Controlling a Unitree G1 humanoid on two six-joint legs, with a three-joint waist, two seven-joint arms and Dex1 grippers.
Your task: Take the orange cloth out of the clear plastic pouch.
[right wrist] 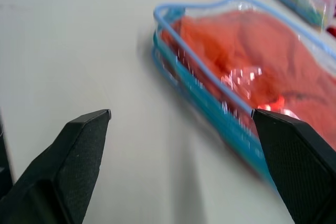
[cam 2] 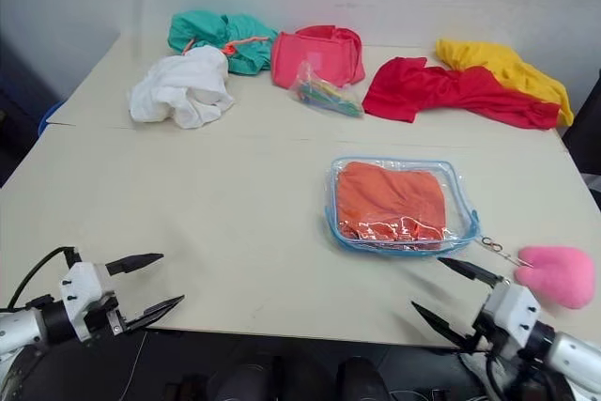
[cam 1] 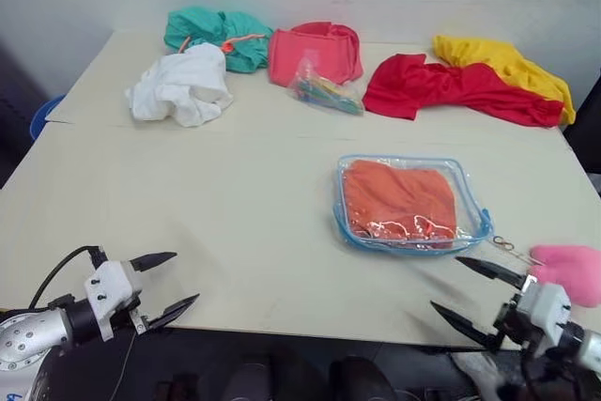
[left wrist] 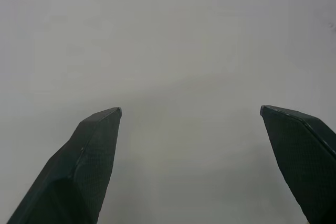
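Observation:
The clear plastic pouch (cam 1: pixel 408 206) with light-blue trim lies flat on the table, right of centre, with the folded orange cloth (cam 1: pixel 398 198) inside it. A smooth pink object lies apart to its right, with small scissors between them. My right gripper (cam 1: pixel 445 286) stands open just in front of the pouch's near edge, fingers apart and empty. In the right wrist view the pouch (right wrist: pixel 231 87) lies close beyond the fingertips. My left gripper (cam 1: pixel 186 279) is open and empty over the table's near left edge, far from the pouch.
Along the table's far side lie a white cloth (cam 1: pixel 181 86), a teal cloth (cam 1: pixel 218 35), a coral-pink cloth (cam 1: pixel 315 52), a small clear bag of colourful items (cam 1: pixel 326 92), a red cloth (cam 1: pixel 451 89) and a yellow cloth (cam 1: pixel 502 63). The table's near edge (cam 1: pixel 282 326) runs by both grippers.

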